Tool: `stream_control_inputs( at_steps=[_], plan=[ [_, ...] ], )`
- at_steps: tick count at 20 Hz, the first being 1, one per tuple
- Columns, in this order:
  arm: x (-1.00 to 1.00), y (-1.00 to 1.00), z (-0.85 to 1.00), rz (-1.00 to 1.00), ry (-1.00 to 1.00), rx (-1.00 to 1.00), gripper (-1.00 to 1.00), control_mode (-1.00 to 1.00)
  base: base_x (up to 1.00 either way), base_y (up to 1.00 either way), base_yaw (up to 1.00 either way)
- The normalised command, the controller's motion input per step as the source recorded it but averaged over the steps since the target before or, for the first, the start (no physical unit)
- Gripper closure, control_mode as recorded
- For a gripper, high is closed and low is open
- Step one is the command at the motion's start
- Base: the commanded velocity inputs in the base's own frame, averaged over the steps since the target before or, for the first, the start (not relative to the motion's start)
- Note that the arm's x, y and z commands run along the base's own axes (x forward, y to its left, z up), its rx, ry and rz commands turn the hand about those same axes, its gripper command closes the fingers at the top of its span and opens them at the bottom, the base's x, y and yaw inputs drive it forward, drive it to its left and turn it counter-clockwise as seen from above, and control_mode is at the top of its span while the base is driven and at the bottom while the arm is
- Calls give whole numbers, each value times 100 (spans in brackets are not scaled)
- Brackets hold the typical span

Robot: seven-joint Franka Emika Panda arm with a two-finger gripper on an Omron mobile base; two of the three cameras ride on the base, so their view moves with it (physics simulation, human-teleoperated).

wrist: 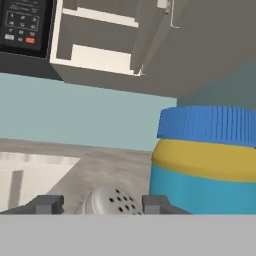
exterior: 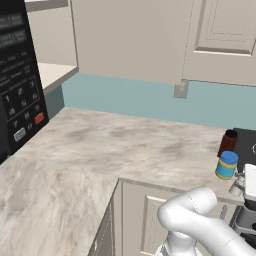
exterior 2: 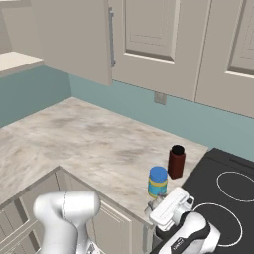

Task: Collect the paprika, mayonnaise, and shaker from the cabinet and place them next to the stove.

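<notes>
microwave (exterior: 17, 75) keypad marks illegible, no other text

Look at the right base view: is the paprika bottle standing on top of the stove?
No. The paprika stands upright on the marble counter, just beside the stove, behind the mayonnaise.

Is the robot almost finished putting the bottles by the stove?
Nearly. The paprika and mayonnaise already stand on the counter beside the stove. The shaker sits between the fingers of the gripper, beside the mayonnaise. Only letting go and backing off seems left.

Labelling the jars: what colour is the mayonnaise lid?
Blue, clearest in the hand view: mayonnaise.
</notes>
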Motion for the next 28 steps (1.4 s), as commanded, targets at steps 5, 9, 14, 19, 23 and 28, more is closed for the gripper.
stream_control_inputs(
  at_steps=[5, 9, 14, 19, 23, 28],
  plan=[
    [15, -2, -44, 0, -15, -10, 100, -100, 0, 0, 0],
    [9, -5, -56, 0, -14, -13, 100, -100, 0, 0, 0],
    [8, -8, -64, 0, -14, -14, 100, -100, 0, 0, 0],
    [11, -10, -74, 0, -16, -14, 100, -100, 0, 0, 0],
    [19, -10, -76, 0, -16, -14, 100, -100, 0, 0, 0],
    [27, -11, -78, 0, -11, -14, 100, -100, 0, 0, 0]
  ],
)
